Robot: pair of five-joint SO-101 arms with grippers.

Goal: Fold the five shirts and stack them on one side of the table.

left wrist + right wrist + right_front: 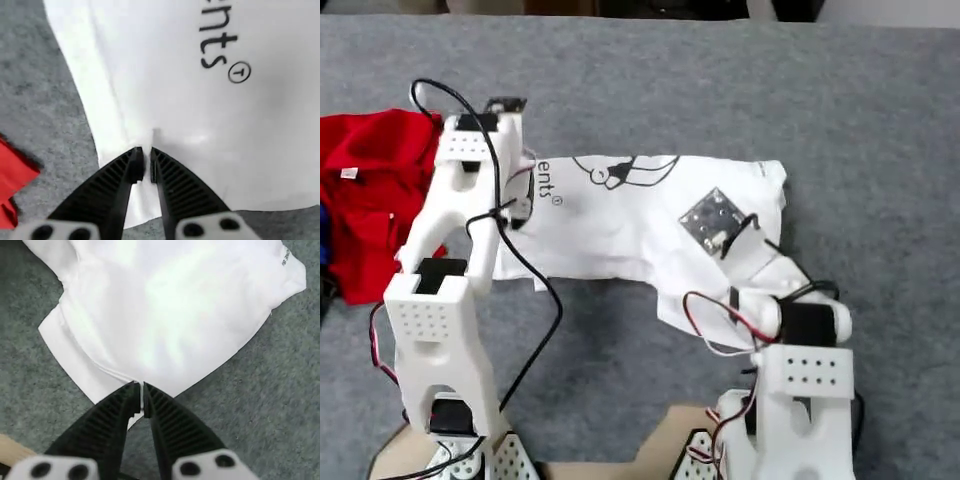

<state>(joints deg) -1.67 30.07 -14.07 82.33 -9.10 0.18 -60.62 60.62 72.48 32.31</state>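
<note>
A white shirt (630, 215) with black print lies spread across the middle of the grey table. My left arm (460, 200) stands over the shirt's left edge. There the left gripper (144, 161) is shut, pinching white fabric (210, 110) beside the printed letters. My right arm (790, 320) is at the shirt's near right part. The right gripper (139, 392) is shut above the near hem of the white shirt (170, 315). A crumpled red shirt (370, 200) lies at the table's left side, and its corner (15, 175) is close to the left gripper.
A sliver of blue cloth (323, 235) sits at the far left edge beside the red shirt. Bare grey table (880, 130) stretches to the right and behind the white shirt. A cardboard piece (665, 445) lies between the arm bases at the front.
</note>
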